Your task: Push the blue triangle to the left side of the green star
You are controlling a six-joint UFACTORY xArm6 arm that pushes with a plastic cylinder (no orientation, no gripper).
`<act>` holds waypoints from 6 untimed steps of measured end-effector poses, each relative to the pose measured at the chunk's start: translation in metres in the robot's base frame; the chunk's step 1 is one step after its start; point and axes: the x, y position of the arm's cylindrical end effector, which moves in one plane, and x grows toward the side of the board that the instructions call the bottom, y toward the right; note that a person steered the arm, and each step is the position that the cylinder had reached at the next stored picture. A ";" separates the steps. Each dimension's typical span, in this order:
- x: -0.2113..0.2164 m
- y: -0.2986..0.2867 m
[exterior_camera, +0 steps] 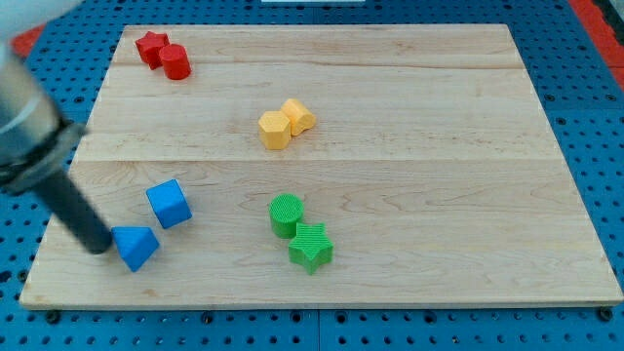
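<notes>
Pale wooden worktop (409, 107) over blue pegboard holds the blocks. Judging by the layout, the push has barely begun: the blue triangle (136, 247) sits near the view's bottom left, well apart from the green star (311, 248). My tip (100, 246), a bare rod tool with nothing to open or pinch, touches the triangle's left side. The triangle is a small blue wedge lying flat.

Blue triangle (136, 247): small blue wedge-shaped block, lying flat on the wooden board near its bottom-left corner, close to the bottom edge.
Green star (311, 248): ridged green star block, lying flat near the bottom edge, about midway along it, well apart from the triangle, on its right.
</notes>
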 end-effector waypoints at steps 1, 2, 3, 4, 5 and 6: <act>0.016 0.050; 0.031 0.023; 0.018 0.067; 0.019 0.099; 0.019 0.088; 0.016 -0.032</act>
